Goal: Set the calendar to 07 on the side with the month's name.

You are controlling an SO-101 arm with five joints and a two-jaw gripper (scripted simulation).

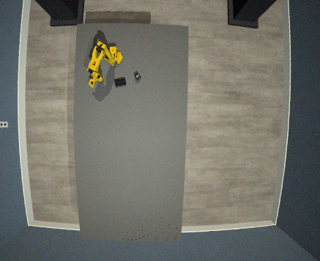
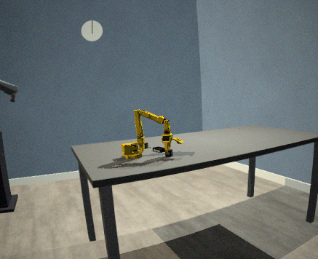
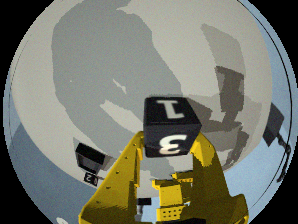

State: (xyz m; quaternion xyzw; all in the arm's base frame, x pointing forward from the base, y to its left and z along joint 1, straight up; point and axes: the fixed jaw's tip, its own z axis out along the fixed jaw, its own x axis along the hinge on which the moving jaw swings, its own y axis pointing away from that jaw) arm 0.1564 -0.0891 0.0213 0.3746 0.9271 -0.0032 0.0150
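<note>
My gripper (image 2: 169, 150) (image 3: 170, 140) is shut on a black cube (image 2: 169, 154) (image 3: 172, 114). The held cube shows a white 1 and a white 3, both upside down in the wrist view. It is low over the table or touching it; I cannot tell which. The dark tray (image 1: 120, 81) (image 2: 158, 149) (image 3: 90, 157) stands on the table, apart from the gripper. The other cube (image 1: 137, 76) (image 3: 90, 178) lies outside the tray, on its far side from the gripper, and shows a 2 in the wrist view. The month's name cannot be read.
The arm's yellow base (image 1: 113, 55) (image 2: 131, 150) stands on the grey table (image 1: 132, 146) (image 2: 223, 149) near one end. The arm's shadow falls over the table around the gripper. Another robot arm (image 2: 1, 84) stands on a dark pedestal away from the table.
</note>
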